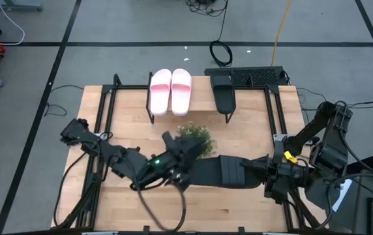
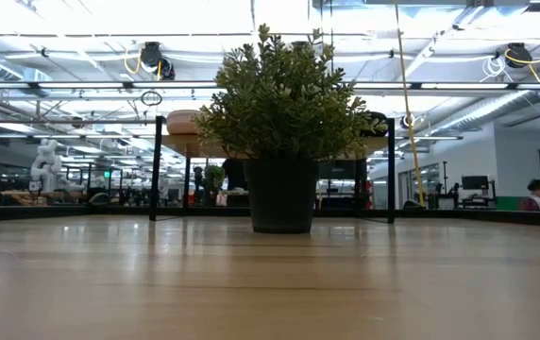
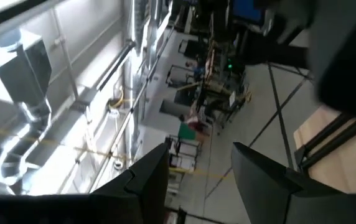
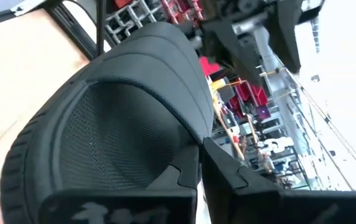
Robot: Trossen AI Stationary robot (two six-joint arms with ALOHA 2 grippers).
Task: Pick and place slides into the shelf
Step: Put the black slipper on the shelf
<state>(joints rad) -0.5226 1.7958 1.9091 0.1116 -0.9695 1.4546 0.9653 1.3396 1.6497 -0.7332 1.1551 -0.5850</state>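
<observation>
The pale pink pair (image 1: pixel 170 91) and one black slide (image 1: pixel 223 95) lie on the shelf (image 1: pixel 203 98) at the table's far side; its board and black legs (image 2: pixel 157 170) show behind the plant in the low view. The second black slide (image 1: pixel 222 171) (image 4: pixel 122 124) is near the table's near edge, in my right gripper (image 1: pixel 248 171) (image 4: pixel 201 152), which is shut on it. My left gripper (image 1: pixel 185 156) (image 3: pixel 200 177) is open just left of that slide, fingers pointing level into the room, touching nothing that shows. My right gripper pinches the black slide between its two fingers (image 4: pixel 187 171) at the slide's side edge (image 4: pixel 187 140), beside the foot of the wide strap. The fingers come level from the table's right. The slide is held about level, sole down, its hollow facing the wrist camera.
A bushy green plant in a dark pot (image 1: pixel 195 138) (image 2: pixel 281 123) stands mid-table between the held slide and the shelf. A free place on the shelf lies left of the black slide (image 1: pixel 252 98). Black rails run along both table sides (image 1: pixel 98 130).
</observation>
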